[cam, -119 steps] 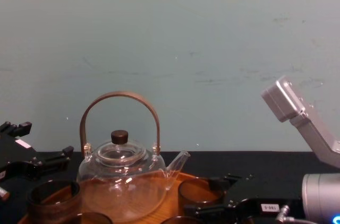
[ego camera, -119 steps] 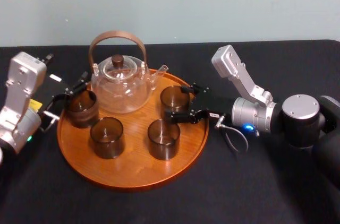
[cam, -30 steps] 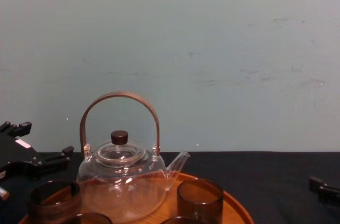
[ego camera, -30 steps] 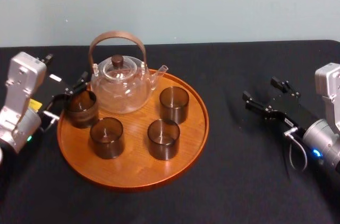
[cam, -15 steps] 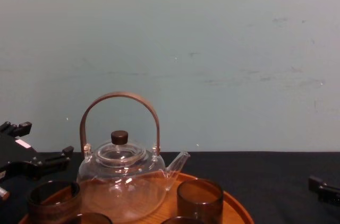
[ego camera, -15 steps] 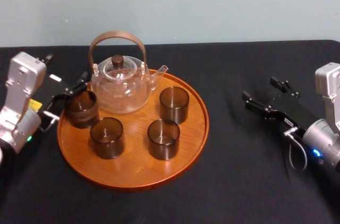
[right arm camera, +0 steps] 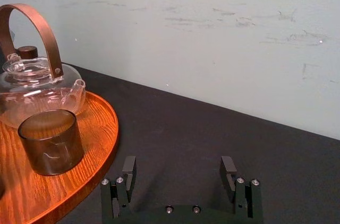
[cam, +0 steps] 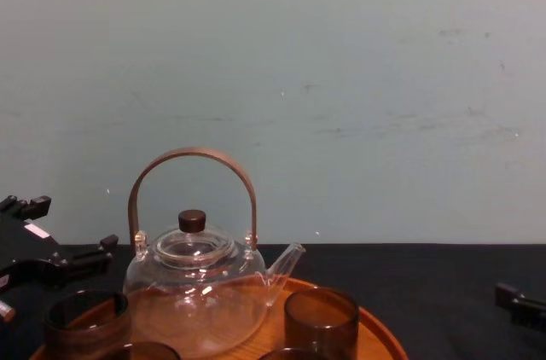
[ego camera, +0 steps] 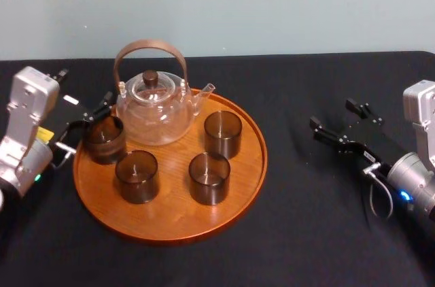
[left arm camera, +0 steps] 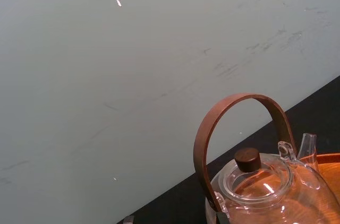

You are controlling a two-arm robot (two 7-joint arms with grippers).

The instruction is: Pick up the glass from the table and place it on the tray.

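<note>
four dark glasses stand on the tray (ego camera: 170, 222). the glass (ego camera: 103, 139) that matters sits just inside the left rim, beside the teapot (ego camera: 153, 107), with three more glasses (ego camera: 209, 178) toward the middle. left gripper (ego camera: 87, 124) is close against that glass; it is fully open and does not clasp it. right gripper (right arm camera: 178, 165) hangs over the black table (ego camera: 306, 232), well apart from the tray, fingers spread, holding nothing. judgement: only the left arm's drawing back seems left. it should draw back level and outward, so no finger drags the glass or clips the teapot.
</note>
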